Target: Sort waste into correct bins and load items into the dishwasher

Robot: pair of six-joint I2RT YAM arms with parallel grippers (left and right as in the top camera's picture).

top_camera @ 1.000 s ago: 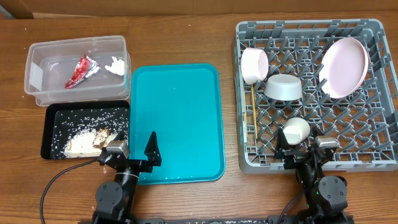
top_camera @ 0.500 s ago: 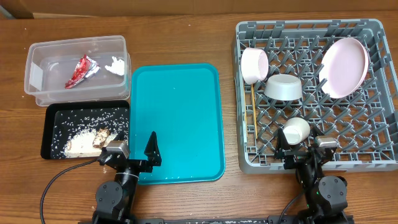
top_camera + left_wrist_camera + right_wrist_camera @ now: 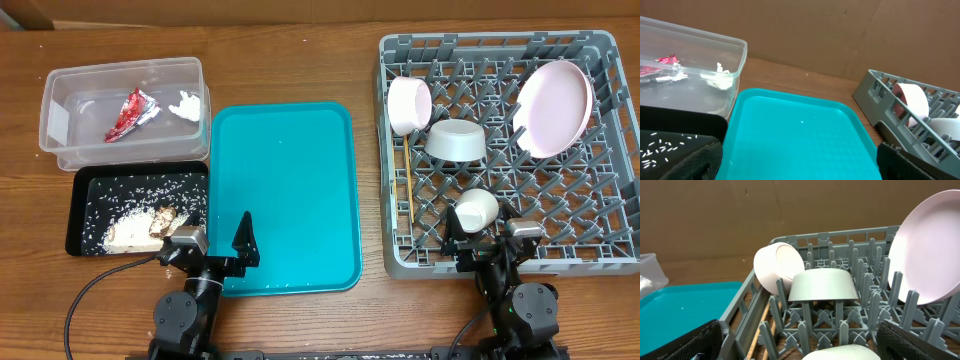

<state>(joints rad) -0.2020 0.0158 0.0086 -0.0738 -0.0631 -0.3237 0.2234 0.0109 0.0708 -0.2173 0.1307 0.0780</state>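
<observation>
The grey dish rack (image 3: 600, 45) at right holds the pale pink plate (image 3: 553, 107), grey bowl (image 3: 456, 140), pinkish-white bowl (image 3: 408, 104), white cup (image 3: 477, 209) and chopsticks (image 3: 408, 183). The clear tub (image 3: 60, 120) holds the red-and-silver wrapper (image 3: 131, 113) and white napkin (image 3: 185, 104). The black tray (image 3: 80, 215) holds rice and brownish scraps (image 3: 135, 230). My left gripper (image 3: 214, 243) is open and empty over the near edge of the teal tray (image 3: 285, 190). My right gripper (image 3: 483, 233) is open and empty at the rack's near edge, just in front of the cup.
The right wrist view shows the plate (image 3: 925, 255), grey bowl (image 3: 823, 285), pinkish-white bowl (image 3: 775, 267) and a chopstick (image 3: 760, 330) among the pegs. The left wrist view shows the teal tray (image 3: 795, 135), tub (image 3: 700, 65) and rack corner (image 3: 875, 90).
</observation>
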